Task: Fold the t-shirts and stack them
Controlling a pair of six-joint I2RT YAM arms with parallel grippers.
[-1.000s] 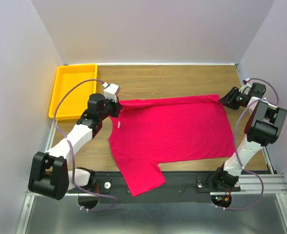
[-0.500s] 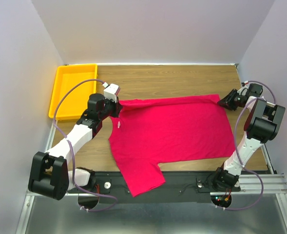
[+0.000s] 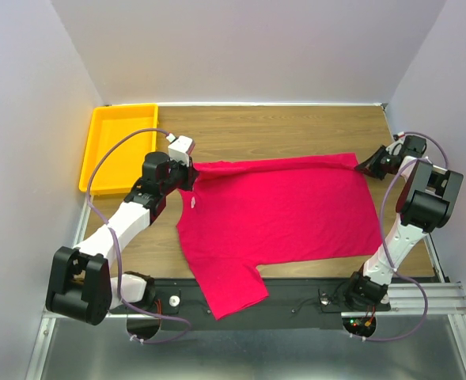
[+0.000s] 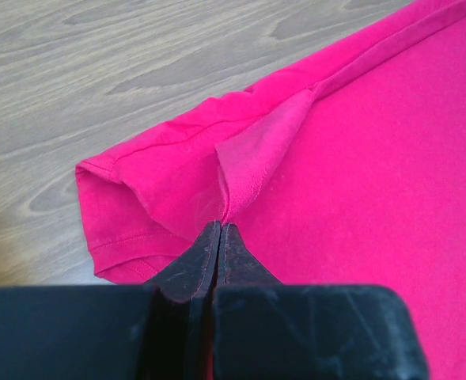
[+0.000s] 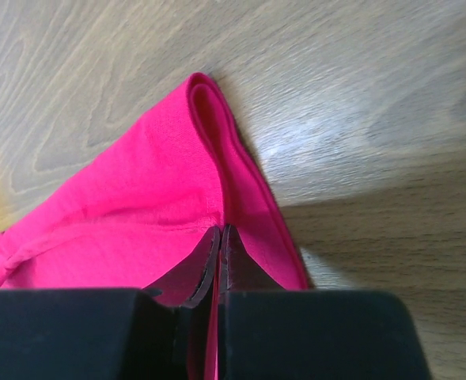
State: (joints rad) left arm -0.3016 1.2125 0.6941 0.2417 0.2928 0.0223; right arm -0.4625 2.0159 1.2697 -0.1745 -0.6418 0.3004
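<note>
A crimson-red t-shirt (image 3: 284, 206) lies spread flat on the wooden table, one sleeve hanging over the near edge and a small white neck label (image 3: 194, 203) at its left. My left gripper (image 3: 187, 176) is shut on the t-shirt (image 4: 359, 174) at its far left corner, a pinched fold of cloth rising from its jaws (image 4: 219, 226). My right gripper (image 3: 365, 166) is shut on the t-shirt (image 5: 145, 190) at its far right hem corner, cloth squeezed between its jaws (image 5: 220, 229).
A yellow plastic tray (image 3: 98, 150) sits at the far left of the table (image 3: 280, 131), close behind the left arm. Grey walls close in both sides. A black rail (image 3: 296, 301) runs along the near edge under the hanging sleeve.
The right gripper has closed from half open onto the shirt's far right corner and shifted slightly left. The left gripper and the shirt have stayed still.
</note>
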